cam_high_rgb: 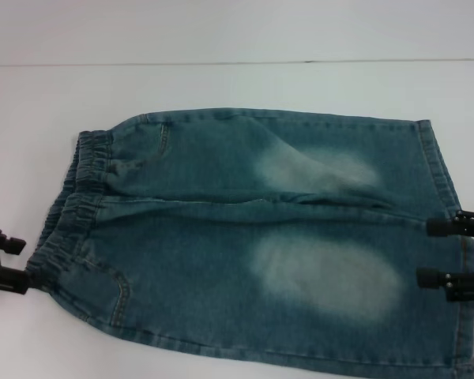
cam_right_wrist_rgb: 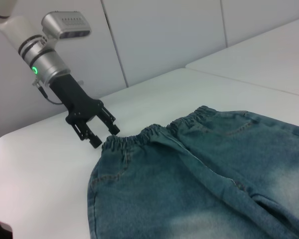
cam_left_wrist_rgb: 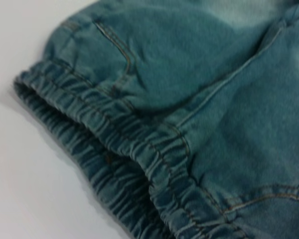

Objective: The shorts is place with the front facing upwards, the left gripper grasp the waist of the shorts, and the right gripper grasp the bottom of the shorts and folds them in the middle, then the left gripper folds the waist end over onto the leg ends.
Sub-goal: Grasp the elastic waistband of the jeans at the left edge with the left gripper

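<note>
The blue-green denim shorts lie flat on the white table, front up, with pale washed patches on both legs. The waist is the puckered elastic band on the left, seen close in the left wrist view. The bottom of the shorts, the stitched leg ends, lies on the right. My left gripper stands open at the near corner of the waist; in the right wrist view this gripper has its tips right at the band. My right gripper is open, its fingers over the near leg's hem.
The white table has bare room behind and to the left of the shorts. A seam or edge line runs across its far side. A second white surface and wall panels show in the right wrist view.
</note>
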Robot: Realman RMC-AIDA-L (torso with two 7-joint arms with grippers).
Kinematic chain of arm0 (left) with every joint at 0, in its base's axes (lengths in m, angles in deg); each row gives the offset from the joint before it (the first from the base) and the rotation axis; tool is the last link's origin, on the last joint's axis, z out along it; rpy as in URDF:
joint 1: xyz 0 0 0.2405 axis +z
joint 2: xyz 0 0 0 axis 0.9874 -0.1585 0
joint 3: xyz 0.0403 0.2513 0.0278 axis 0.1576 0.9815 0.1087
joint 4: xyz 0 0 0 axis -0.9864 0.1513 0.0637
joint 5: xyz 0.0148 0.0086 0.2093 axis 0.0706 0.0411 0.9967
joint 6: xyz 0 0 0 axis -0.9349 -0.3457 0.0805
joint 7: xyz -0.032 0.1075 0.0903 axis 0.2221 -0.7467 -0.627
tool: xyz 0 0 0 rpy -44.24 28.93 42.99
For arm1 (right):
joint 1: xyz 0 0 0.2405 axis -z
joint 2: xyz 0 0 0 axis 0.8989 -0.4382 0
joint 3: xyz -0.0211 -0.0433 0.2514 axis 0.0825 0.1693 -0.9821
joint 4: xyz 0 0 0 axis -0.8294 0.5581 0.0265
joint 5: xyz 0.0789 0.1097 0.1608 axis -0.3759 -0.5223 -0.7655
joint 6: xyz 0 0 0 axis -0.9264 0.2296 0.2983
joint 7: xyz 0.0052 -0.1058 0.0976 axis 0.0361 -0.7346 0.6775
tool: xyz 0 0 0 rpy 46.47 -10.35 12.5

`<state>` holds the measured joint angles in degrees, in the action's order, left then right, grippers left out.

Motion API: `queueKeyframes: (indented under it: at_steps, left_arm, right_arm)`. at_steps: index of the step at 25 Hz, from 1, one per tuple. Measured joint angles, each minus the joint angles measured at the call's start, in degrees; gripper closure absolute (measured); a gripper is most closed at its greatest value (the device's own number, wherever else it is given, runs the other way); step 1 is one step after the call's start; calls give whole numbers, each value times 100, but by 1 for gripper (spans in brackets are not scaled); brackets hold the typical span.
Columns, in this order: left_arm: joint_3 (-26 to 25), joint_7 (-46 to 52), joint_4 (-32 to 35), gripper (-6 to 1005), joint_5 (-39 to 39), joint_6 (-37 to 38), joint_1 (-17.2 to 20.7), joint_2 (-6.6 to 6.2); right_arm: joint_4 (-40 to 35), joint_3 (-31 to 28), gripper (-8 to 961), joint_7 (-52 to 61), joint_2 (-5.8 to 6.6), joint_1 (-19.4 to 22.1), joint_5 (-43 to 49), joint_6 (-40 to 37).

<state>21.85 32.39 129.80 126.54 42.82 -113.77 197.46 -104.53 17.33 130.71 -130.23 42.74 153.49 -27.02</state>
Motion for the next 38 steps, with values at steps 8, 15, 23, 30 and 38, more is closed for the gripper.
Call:
queueKeyframes:
  at_steps: [8, 15, 23, 30, 38]
  left_arm:
    - [169, 30, -30, 204, 12, -110, 34, 81]
    - [421, 17, 4, 295, 16, -106, 38, 188]
    - [592, -20, 31, 611, 15, -181, 17, 224]
    - [607, 202, 327, 827, 13, -106, -29, 291]
    - [753, 253, 361, 947, 12, -269, -56, 346]
  right_arm:
    - [0, -11, 42, -2, -5, -11, -8, 78]
    - [17, -11, 41, -2, -7, -8, -9, 171]
    - [100, -16, 42, -2, -7, 7, -9, 254]
    - [60, -19, 42, 308, -8, 44, 2, 268]
    - [-886, 27, 41, 2613, 115, 62, 905, -109]
